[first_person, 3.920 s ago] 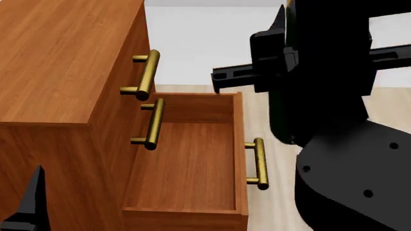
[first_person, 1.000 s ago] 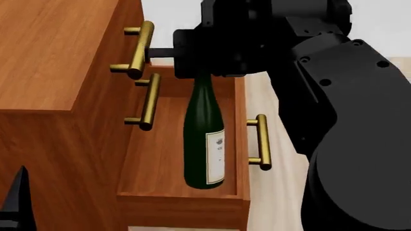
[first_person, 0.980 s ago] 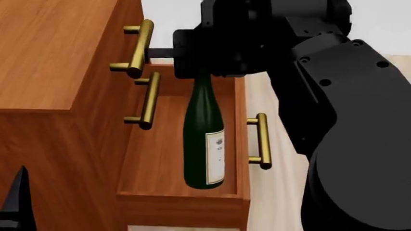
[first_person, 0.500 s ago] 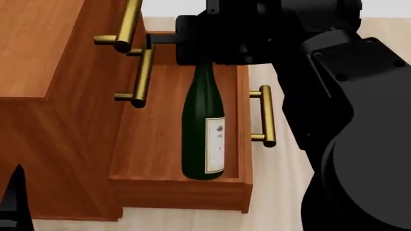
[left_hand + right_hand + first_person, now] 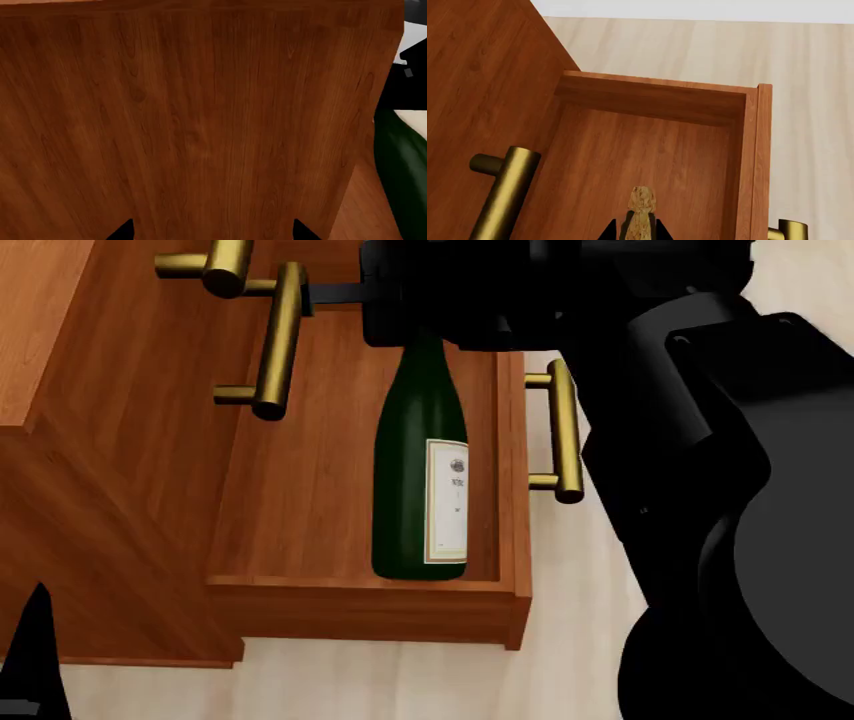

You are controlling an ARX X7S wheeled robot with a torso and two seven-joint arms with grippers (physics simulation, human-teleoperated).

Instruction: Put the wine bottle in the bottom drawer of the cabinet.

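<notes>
The wine bottle (image 5: 420, 470) stands upright inside the open bottom drawer (image 5: 294, 500), close to the drawer's front and its brass handle (image 5: 563, 430). My right gripper (image 5: 416, 325) is shut on the bottle's neck from above. In the right wrist view the tan cork (image 5: 642, 207) sticks up between the closed fingers of the right gripper (image 5: 635, 232), over the drawer's floor (image 5: 647, 150). Whether the bottle's base rests on that floor I cannot tell. My left gripper (image 5: 213, 232) is open, facing a wooden side of the cabinet (image 5: 200, 125); the green bottle (image 5: 400, 175) shows past its edge.
The cabinet (image 5: 80, 500) fills the left of the head view, with the two upper drawers' brass handles (image 5: 274, 350) above the open drawer. My right arm (image 5: 721, 490) blocks the right side. Pale wooden floor (image 5: 400, 680) lies around the cabinet.
The drawer was empty 3.9 s ago; now the bottle is inside it. Over the last second the right gripper has lowered the bottle, and the head view has tilted down.
</notes>
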